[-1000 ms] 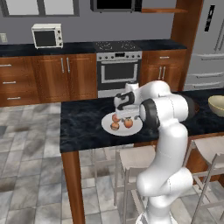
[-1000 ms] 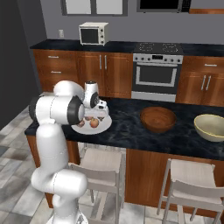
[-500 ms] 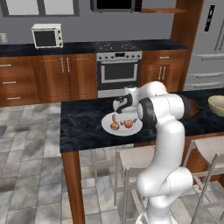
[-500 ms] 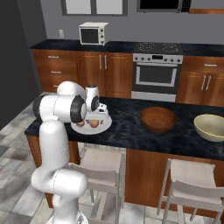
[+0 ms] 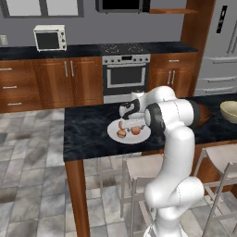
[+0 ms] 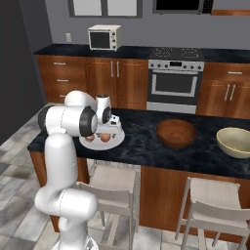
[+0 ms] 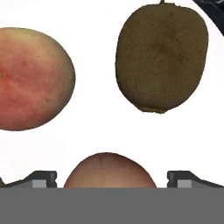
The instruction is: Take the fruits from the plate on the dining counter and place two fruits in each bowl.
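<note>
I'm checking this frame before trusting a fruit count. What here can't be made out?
- Fourth fruit: in the hand view, three fruits show on the plate; the lowest fruit is cut by the bottom edge.
- In the left base view, the arm covers part of the plate and most of the wooden bowl.
- Claw: too small in the right base view.

The gripper hangs low over the white plate on the dining counter. Three fruits lie on the plate beside it.
</note>
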Available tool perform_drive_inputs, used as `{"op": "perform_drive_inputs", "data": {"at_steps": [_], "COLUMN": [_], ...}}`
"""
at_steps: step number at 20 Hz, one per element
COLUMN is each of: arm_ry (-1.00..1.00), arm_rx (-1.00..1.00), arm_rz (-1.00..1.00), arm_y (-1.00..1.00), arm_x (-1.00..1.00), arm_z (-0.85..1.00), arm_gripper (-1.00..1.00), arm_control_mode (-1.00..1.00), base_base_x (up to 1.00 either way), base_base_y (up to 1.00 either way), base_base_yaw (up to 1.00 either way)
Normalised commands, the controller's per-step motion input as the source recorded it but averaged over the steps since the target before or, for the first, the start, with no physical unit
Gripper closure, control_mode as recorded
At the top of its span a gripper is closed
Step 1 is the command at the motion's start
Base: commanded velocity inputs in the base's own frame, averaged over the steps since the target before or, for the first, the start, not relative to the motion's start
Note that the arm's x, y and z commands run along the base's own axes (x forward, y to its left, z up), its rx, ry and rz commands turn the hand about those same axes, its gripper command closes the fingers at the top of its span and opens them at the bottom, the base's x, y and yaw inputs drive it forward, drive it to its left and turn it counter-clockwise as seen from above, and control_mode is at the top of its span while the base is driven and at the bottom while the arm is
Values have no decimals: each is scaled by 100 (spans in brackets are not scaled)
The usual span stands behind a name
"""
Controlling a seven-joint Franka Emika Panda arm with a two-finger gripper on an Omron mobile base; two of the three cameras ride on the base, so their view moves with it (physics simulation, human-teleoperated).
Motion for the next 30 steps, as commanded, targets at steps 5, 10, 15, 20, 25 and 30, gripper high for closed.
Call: {"op": "perform_drive_inputs", "data": {"at_steps": [5,10,15,20,25,30], "arm_ry": [0,-1,-9,0,0,0], "arm_rx": [0,-1,-2,-2,0,-1], "arm_rz": [-1,-4,-10,-11,-8,-1], "arm_y": [0,0,-33,-71,-98,-98], "arm_x": [-2,-29,-26,1,4,10], "arm_z": [0,2,64,68,62,38], "arm_gripper": [100,100,100,100,100,100], "arm_control_mode": [-100,-100,-100,-100,-100,-100], "base_base_x": [0,0,0,0,0,0], "base_base_y": [0,0,0,0,0,0], "base_base_yaw": [0,0,0,0,0,0]}}
